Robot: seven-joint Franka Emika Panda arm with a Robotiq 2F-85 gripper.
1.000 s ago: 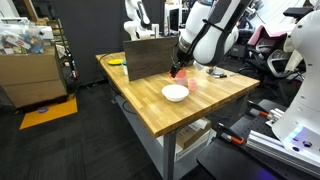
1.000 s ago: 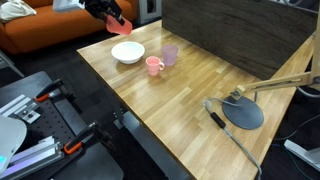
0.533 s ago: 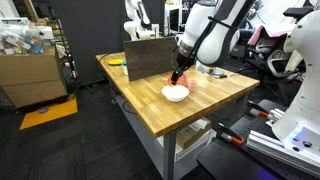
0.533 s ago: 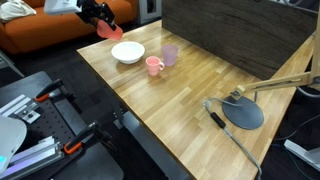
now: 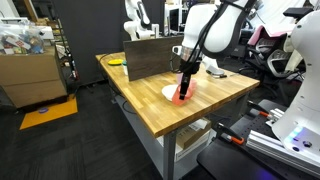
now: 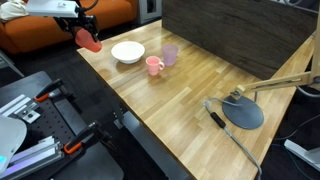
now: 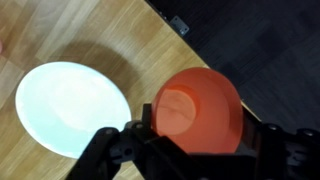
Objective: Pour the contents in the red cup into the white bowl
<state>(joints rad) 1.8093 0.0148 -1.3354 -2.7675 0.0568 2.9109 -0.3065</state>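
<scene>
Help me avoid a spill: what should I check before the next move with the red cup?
1. Grip: the hand is shut on the red cup. Ok.
2. Cup above the white bowl: in the wrist view the cup hangs beside the bowl, at the edge of the table. Not ok.
3. Bowl upright and uncovered. Ok.
4. Contents in the cup: nothing can be made out inside it. Cannot tell.
5. Clear path: the pink cup and lilac cup stand on the bowl's other side, apart from it. Ok.
</scene>
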